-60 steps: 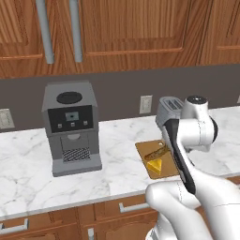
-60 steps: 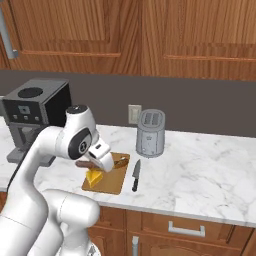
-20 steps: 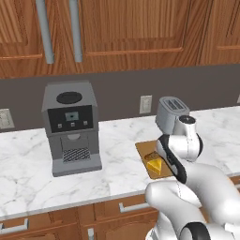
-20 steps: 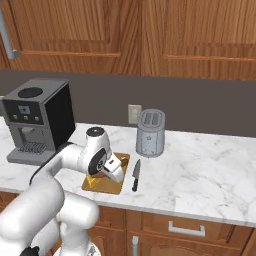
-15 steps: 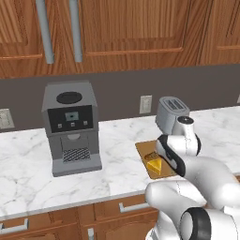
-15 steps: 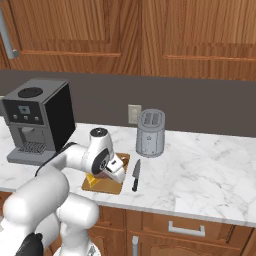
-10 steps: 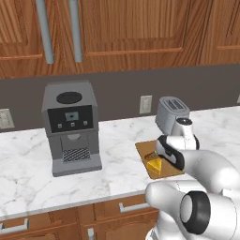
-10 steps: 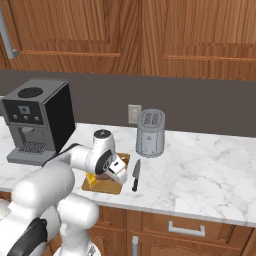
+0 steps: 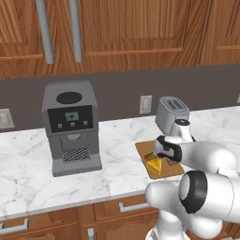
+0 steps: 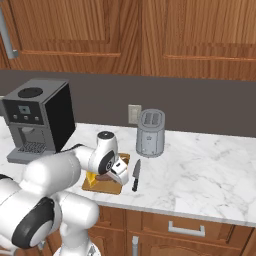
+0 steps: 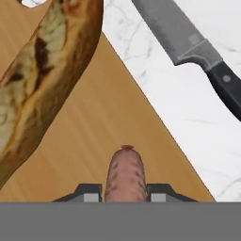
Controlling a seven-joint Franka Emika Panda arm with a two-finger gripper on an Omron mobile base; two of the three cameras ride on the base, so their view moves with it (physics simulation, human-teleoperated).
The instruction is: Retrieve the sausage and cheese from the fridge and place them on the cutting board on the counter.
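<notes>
My gripper [image 11: 124, 192] is shut on the reddish-brown sausage [image 11: 126, 172], which sticks out between the two fingertips, low over the light-brown cutting board [image 11: 99, 136]. In the right base view the gripper [image 10: 112, 176] holds the sausage [image 10: 104, 177] at the cutting board's [image 10: 102, 187] right part, next to the yellow cheese [image 10: 91, 178] wedge. The cheese [image 9: 154, 165] lies on the cutting board [image 9: 143, 151] on the white marble counter [image 9: 117, 178], just left of my gripper [image 9: 169, 158]. The fridge is out of view.
A long golden-brown bread piece [image 11: 44, 70] lies on the board beside the sausage. A black-handled knife [image 10: 135, 176] rests on the counter right of the board. A grey toaster [image 10: 150, 132] stands behind it, and a coffee machine [image 10: 37, 120] stands to the left.
The hand has come down from above the board to just over it, still holding the sausage. The cheese and bread have stayed in place.
</notes>
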